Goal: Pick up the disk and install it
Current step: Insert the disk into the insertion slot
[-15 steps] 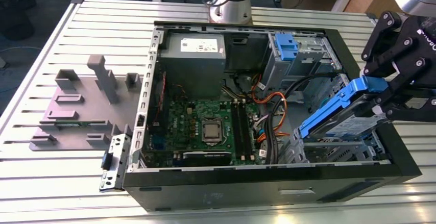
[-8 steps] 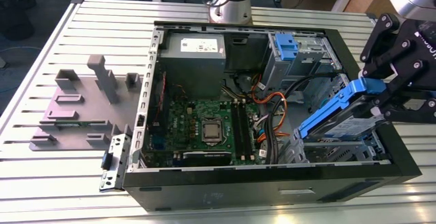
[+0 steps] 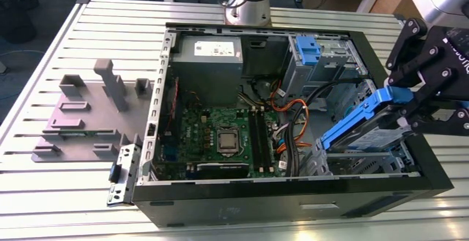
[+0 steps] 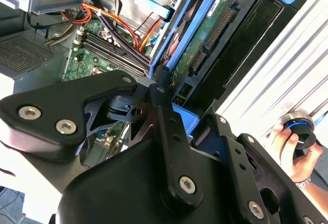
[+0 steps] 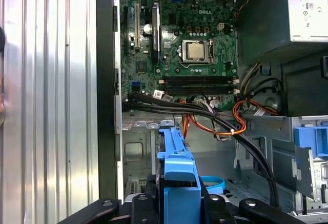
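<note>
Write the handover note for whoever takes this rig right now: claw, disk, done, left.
Claw: shut on the disk, gripping its blue carrier rails.
Disk: held tilted above the open computer case, over the drive bay at the exterior view's right, near the orange cables.
Done: disk picked up and brought to the case.
Left: it is not yet seated in the bay.
Note: a person's hand is beside the case.

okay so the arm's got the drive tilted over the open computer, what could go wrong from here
The disk, held tilted by the hand over the drive bay, could jam on the bay's metal edges if its blue rails meet them skewed.

The black and orange cables run close beside the bay and might get snagged or pinched.

A person's hand is near the case; it could be struck.
</note>
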Robot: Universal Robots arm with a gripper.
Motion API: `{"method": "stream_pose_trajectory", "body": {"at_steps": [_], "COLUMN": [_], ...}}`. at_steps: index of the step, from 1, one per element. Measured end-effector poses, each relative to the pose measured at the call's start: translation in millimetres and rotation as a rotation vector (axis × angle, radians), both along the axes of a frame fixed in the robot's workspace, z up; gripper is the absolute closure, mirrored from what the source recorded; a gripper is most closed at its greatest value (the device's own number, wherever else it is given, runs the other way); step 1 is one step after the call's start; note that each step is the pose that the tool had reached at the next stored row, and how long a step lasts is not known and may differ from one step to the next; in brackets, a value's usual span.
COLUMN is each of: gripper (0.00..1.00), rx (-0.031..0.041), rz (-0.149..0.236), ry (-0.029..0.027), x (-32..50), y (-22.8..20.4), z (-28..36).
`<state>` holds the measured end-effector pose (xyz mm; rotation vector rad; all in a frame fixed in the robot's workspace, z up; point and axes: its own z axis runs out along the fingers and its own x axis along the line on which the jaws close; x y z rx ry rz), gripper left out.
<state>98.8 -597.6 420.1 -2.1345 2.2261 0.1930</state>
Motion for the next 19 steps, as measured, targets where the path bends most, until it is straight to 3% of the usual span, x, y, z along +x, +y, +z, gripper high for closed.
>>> {"method": "stream_pose_trajectory", "body": {"at_steps": [14,17,19], "gripper": [0.62,0.5,0.5], "rx": [-0.0001,0.0,-0.0001], "rz": [0.0,0.0,0.0], "ry": [0.0,0.0,-0.0001], "x": [0.0,0.0,0.0], "y": [0.0,0.0,0.0], "z": [-1.9,-1.9,-2.0]}}
